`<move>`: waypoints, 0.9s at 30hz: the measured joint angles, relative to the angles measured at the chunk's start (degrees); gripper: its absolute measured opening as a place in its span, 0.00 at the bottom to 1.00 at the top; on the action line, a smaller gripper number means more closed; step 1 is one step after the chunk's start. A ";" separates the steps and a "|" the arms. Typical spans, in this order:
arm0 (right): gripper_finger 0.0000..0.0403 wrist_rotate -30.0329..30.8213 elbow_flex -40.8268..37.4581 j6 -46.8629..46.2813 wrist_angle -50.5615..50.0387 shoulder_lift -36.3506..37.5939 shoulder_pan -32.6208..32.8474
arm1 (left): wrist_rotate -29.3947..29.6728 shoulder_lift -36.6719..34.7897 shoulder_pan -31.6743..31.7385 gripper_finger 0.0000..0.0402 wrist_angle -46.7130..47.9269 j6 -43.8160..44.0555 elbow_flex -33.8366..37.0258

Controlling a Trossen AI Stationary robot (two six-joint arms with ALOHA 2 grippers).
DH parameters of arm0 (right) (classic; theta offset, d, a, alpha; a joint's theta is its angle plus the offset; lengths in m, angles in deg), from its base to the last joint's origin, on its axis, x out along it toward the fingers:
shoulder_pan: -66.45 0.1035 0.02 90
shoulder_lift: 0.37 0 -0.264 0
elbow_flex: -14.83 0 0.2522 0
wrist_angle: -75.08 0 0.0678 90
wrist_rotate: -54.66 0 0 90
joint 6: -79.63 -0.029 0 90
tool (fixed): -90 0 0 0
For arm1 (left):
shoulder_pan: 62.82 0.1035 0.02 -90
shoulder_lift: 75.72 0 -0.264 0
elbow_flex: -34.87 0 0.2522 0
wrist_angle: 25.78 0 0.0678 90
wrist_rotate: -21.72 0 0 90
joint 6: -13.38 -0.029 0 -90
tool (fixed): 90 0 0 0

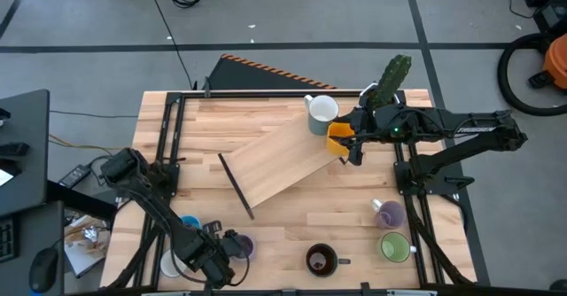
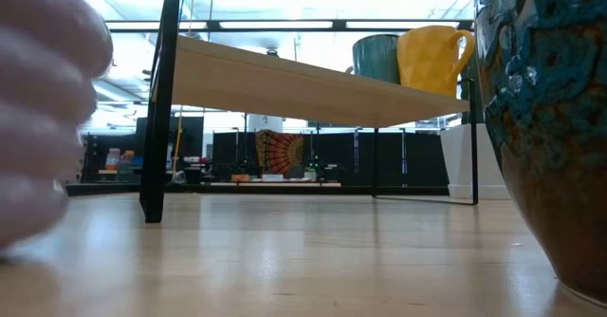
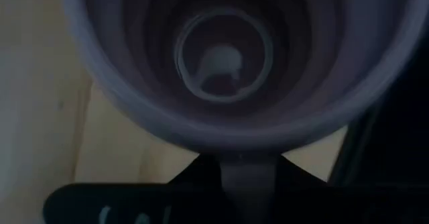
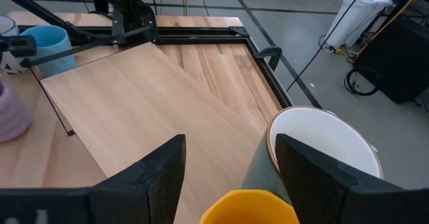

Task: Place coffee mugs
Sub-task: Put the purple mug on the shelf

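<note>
Raised board (image 1: 283,163) slanting across the desk's (image 1: 292,234) middle, two mugs (image 1: 322,110) at the board's far right end, potted cactus (image 1: 394,76) at the far right corner, remaining mugs (image 1: 321,259) along the near edge

Grey floor (image 1: 292,12) with taped lines, cables, black desk (image 1: 22,145).
</note>
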 joint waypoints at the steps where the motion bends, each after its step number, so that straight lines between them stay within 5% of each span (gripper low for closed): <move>1: 0.59 0.00 0.02 -0.23 0.00 0.00 0.02 | -0.44 -0.84 0.16 0.08 0.28 -1.28 0.02; 27: 0.59 -4.23 0.00 -7.34 -0.90 0.00 0.17 | 0.67 -21.15 4.12 0.08 5.49 -19.14 0.00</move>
